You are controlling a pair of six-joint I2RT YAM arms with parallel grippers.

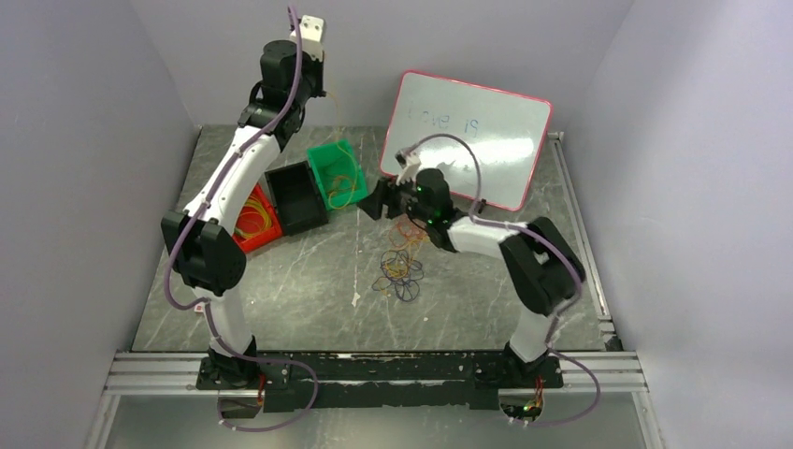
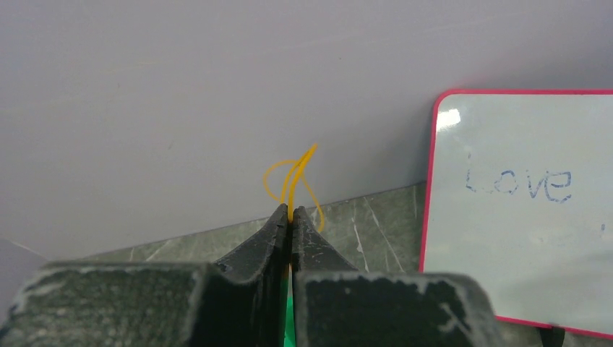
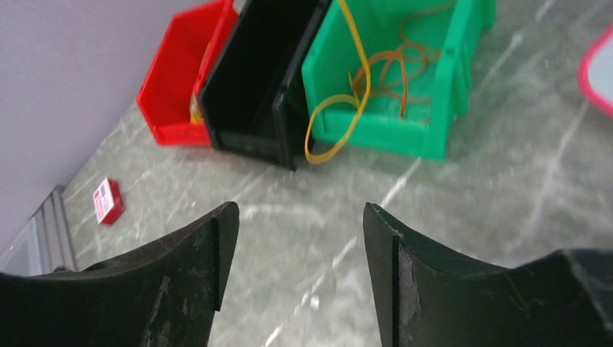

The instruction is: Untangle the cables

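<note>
A tangle of orange, yellow and dark cables (image 1: 400,267) lies on the table in front of the right arm. My left gripper (image 1: 316,84) is raised high at the back and is shut on a yellow cable (image 2: 293,181), which curls just past its tips (image 2: 290,211). The same yellow cable (image 3: 347,108) hangs down over the front wall of the green bin (image 3: 434,137), which holds orange cables (image 3: 397,65). My right gripper (image 3: 300,217) hovers low over bare table near the bins, open, with nothing between its fingers; from above it (image 1: 379,201) sits just right of the green bin (image 1: 337,173).
A black bin (image 1: 297,196) and a red bin (image 1: 254,220) holding yellow loops stand left of the green one. A pink-framed whiteboard (image 1: 468,140) leans at the back right. A small red and white tag (image 3: 107,200) lies on the table. Grey walls close in three sides.
</note>
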